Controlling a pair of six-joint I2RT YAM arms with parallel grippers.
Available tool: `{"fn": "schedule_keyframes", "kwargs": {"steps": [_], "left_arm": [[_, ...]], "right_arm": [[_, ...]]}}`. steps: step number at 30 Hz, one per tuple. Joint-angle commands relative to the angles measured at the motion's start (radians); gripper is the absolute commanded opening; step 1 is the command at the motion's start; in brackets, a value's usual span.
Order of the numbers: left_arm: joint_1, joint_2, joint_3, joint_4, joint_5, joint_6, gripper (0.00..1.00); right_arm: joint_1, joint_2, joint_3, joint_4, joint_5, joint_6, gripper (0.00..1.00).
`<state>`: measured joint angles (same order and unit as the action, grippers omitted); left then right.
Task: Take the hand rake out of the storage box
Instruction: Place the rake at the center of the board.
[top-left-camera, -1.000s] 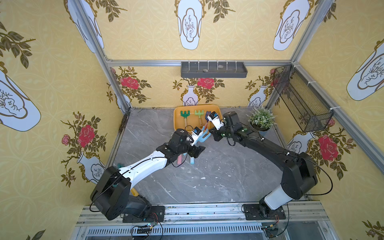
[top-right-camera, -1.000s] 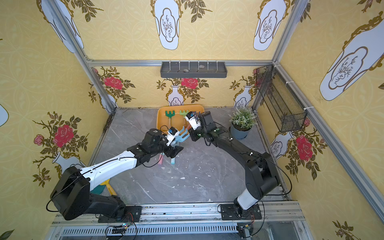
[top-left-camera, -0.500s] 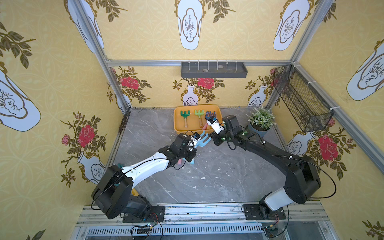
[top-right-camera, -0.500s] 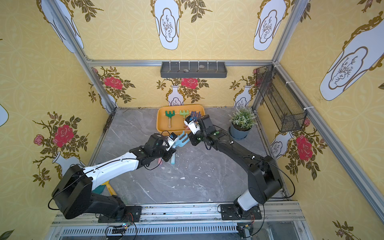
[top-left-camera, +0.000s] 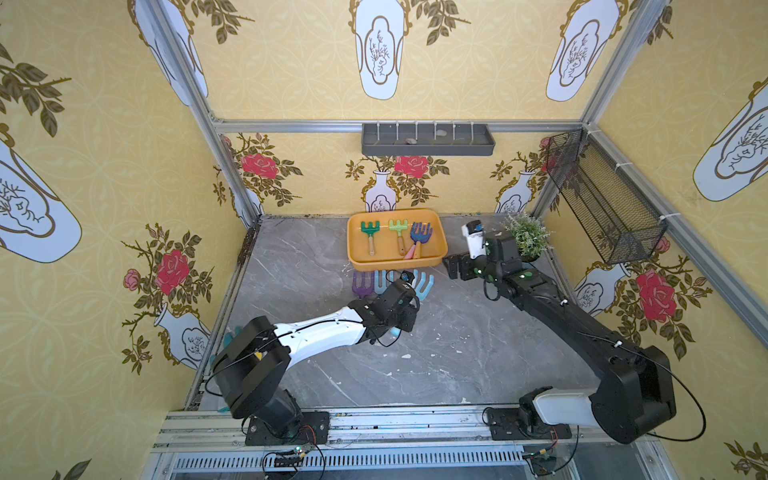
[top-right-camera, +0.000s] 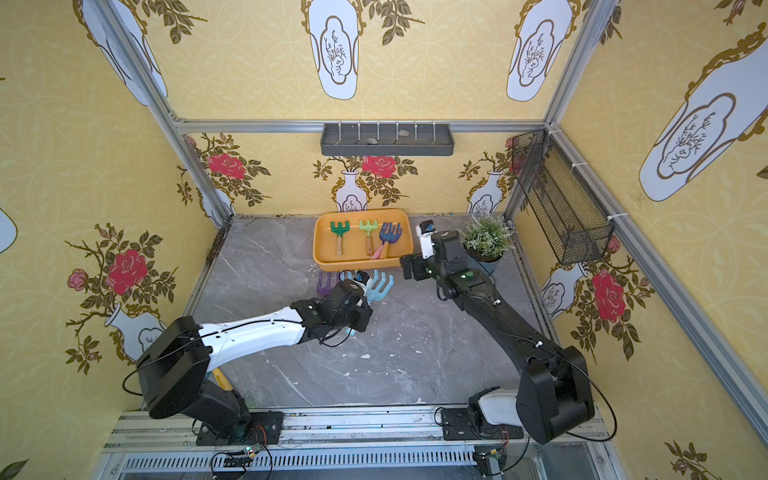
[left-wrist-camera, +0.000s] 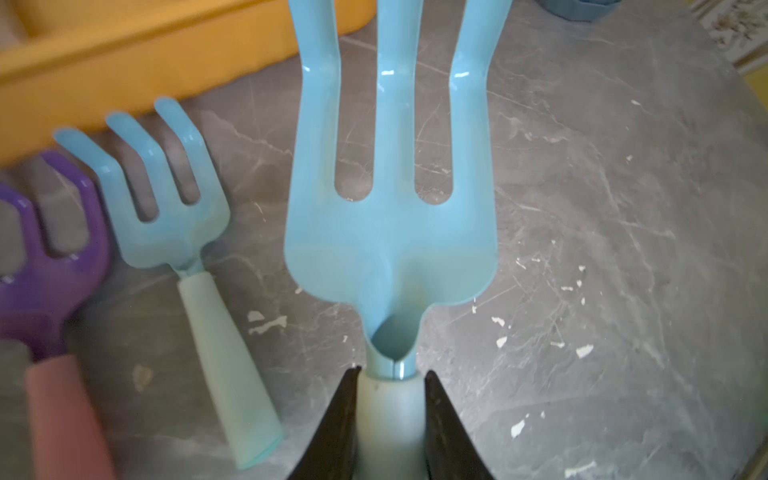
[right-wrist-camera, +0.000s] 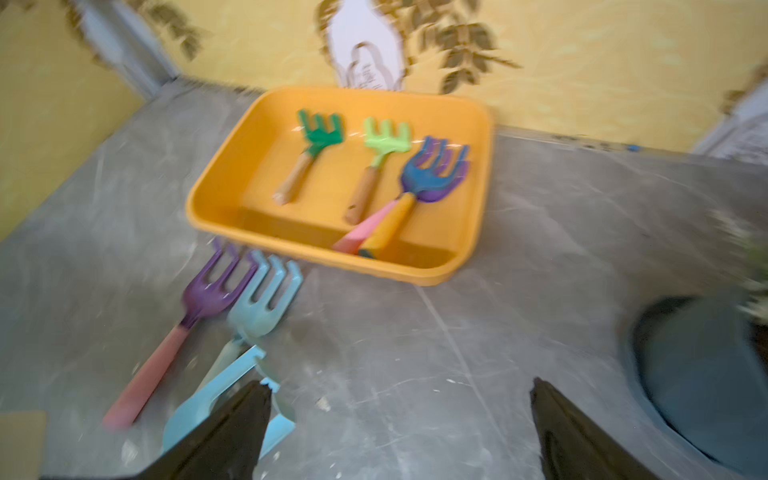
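Observation:
The orange-yellow storage box (top-left-camera: 395, 264) (top-right-camera: 357, 262) stands at the back of the table. Inside it lie a dark green rake (top-left-camera: 370, 232), a light green rake (top-left-camera: 400, 230) and a blue rake (top-left-camera: 420, 235) on top of a purple one. My left gripper (left-wrist-camera: 391, 372) is shut on the pale handle of a light blue hand rake (left-wrist-camera: 390, 232) (top-left-camera: 423, 284). That rake is outside the box, just in front of it, with its tines toward the box. My right gripper (right-wrist-camera: 399, 386) (top-left-camera: 455, 266) is open and holds nothing, off the box's front right corner.
A purple rake (top-left-camera: 361, 284) and a second light blue rake (top-left-camera: 380, 282) lie side by side on the table in front of the box. A potted plant (top-left-camera: 527, 239) stands right behind my right wrist. A grey trough (top-left-camera: 428, 139) and a black mesh basket (top-left-camera: 602, 203) hang on the walls.
My left gripper shut on the light blue rake's handle. My right gripper then let go of it, opened and drew back to the right. The left arm carried the rake lower, in front of the box.

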<state>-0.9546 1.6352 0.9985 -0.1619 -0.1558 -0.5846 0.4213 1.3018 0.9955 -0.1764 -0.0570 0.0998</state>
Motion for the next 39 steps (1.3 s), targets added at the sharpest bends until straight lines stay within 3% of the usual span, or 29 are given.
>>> {"fn": "schedule_keyframes", "kwargs": {"steps": [1, 11, 25, 30, 36, 39], "left_arm": [[-0.022, 0.103, 0.086, -0.116, -0.127, -0.332, 0.0], [0.011, 0.293, 0.222, -0.15, -0.176, -0.45, 0.02], [0.078, 0.474, 0.354, -0.183, -0.16, -0.432, 0.11], [0.085, 0.482, 0.363, -0.191, -0.159, -0.422, 0.31], [0.079, 0.474, 0.379, -0.212, -0.162, -0.399, 0.43], [0.076, 0.466, 0.384, -0.222, -0.162, -0.393, 0.44]], "right_arm": [[-0.049, -0.048, -0.031, 0.029, 0.05, 0.131, 0.97], [-0.133, -0.084, -0.072, 0.006, -0.001, 0.187, 0.97], [-0.138, -0.117, -0.109, 0.032, -0.077, 0.189, 0.97], [-0.139, -0.119, -0.112, 0.032, -0.083, 0.189, 0.97], [-0.139, -0.118, -0.113, 0.032, -0.087, 0.189, 0.97], [-0.139, -0.112, -0.113, 0.032, -0.089, 0.19, 0.97]]}}
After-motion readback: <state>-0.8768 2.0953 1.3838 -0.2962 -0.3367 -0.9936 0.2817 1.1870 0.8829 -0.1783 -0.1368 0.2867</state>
